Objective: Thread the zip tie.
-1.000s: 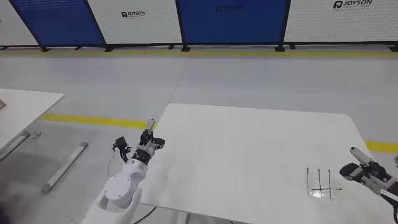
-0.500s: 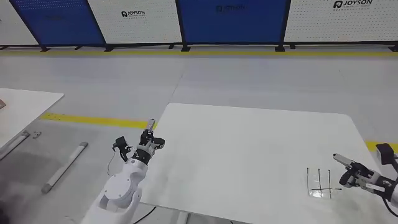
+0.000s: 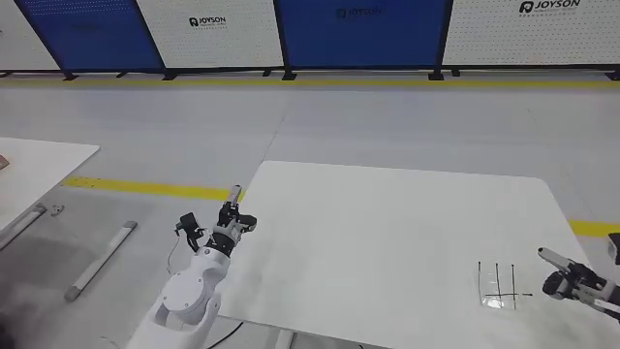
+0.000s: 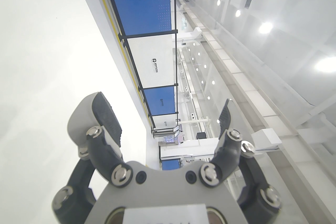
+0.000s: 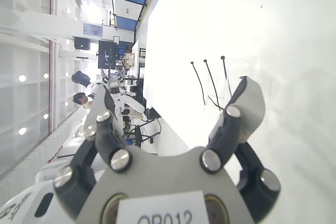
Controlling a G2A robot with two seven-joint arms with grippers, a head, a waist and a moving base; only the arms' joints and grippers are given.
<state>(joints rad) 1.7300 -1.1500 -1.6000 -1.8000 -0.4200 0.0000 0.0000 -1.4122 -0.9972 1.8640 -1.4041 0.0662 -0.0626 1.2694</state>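
Three black zip ties lie side by side near the white table's front right corner, their lower ends under a clear strip. In the right wrist view the zip ties lie just beyond my open right gripper. From above, the right gripper hovers at the table's right edge, just right of the ties, holding nothing. My left gripper sits at the table's left edge, far from the ties. Its fingers stand wide open and empty in the left wrist view.
The table top is bare apart from the ties. Beyond its far edge runs a grey floor with a yellow line and blue and white panels. Another white table stands off to the left.
My right gripper has shifted near the table's right edge, first in toward the ties, then back out and lower toward the corner. The left arm has kept still.
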